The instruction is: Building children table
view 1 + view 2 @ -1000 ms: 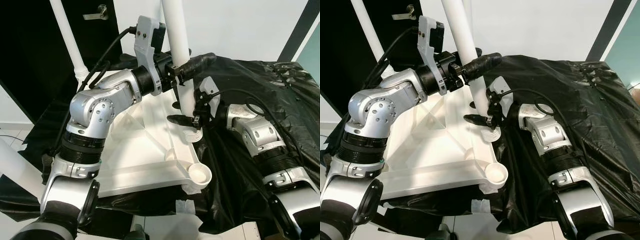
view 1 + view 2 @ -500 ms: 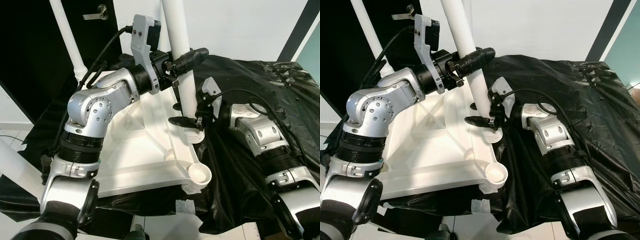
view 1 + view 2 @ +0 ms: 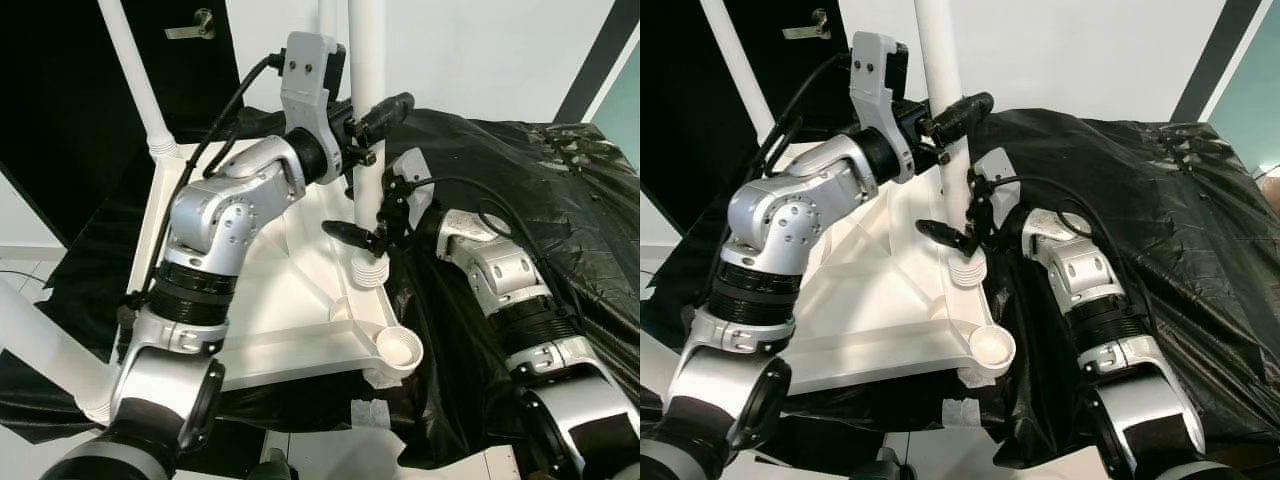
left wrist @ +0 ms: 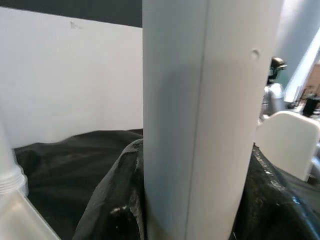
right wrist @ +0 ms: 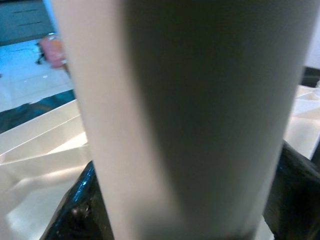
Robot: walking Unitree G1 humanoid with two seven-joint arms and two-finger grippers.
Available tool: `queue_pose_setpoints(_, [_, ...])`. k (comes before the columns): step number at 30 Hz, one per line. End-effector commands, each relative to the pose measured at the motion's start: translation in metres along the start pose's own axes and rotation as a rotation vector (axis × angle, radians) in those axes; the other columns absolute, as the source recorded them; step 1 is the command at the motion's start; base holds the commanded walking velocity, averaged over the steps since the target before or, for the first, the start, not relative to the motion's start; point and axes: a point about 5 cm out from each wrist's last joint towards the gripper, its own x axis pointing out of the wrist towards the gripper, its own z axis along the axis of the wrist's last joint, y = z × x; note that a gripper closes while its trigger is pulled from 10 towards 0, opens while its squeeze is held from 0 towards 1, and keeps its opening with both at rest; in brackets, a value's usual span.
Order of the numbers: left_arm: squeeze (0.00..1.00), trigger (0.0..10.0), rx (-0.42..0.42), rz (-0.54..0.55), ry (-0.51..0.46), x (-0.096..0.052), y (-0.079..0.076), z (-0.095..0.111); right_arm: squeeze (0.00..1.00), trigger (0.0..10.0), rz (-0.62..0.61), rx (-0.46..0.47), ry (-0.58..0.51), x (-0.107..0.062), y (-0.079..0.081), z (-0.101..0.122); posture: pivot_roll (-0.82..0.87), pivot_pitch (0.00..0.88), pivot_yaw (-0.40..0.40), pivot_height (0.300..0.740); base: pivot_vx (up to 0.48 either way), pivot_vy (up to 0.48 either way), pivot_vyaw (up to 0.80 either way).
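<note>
- Over the upturned white tabletop (image 3: 270,300), both arms reach in, elbows bent; the left end effector (image 3: 372,110) clamps the white leg (image 3: 366,120) high, and the right end effector (image 3: 362,236) clamps it just above the threaded socket (image 3: 368,272).
- Since 1 second ago, the leg has gone from tilted to upright.
- From the left wrist view, black sheeting (image 4: 65,170) lies behind the leg.

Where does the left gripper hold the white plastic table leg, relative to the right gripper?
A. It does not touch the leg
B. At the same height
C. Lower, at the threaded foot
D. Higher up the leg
D: the left gripper clamps the white plastic table leg well above the right gripper, which grips it just over the ribbed threaded end at the upturned white tabletop.
</note>
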Motion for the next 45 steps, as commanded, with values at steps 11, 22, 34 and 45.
queue_pose_setpoints(11, [0.00, 10.0, 0.067, 0.114, -0.018, 0.017, -0.013, 0.012, 0.00, 10.0, -0.169, -0.026, 0.023, 0.014, 0.006, 0.001, 0.16, 0.006, -0.017, 0.740, 0.000, 0.000, 0.00])
queue_pose_setpoints(22, [0.00, 10.0, 0.139, 0.274, 0.008, 0.024, -0.021, 0.011, 0.00, 10.0, -0.312, -0.057, 0.002, 0.028, 0.015, 0.002, 0.17, 0.007, -0.017, 0.740, 0.000, 0.000, 0.00])
queue_pose_setpoints(34, [0.00, 10.0, 0.138, 0.292, 0.002, 0.029, -0.025, 0.012, 0.00, 4.0, -0.348, -0.066, -0.003, 0.033, 0.016, 0.005, 0.17, 0.013, -0.019, 0.740, 0.000, 0.000, 0.00])
queue_pose_setpoints(45, [0.32, 10.0, 0.142, 0.308, -0.035, 0.031, -0.025, 0.019, 0.00, 4.5, -0.421, -0.049, 0.000, 0.034, 0.012, 0.002, 0.17, 0.018, -0.019, 0.740, 0.000, 0.000, 0.00])
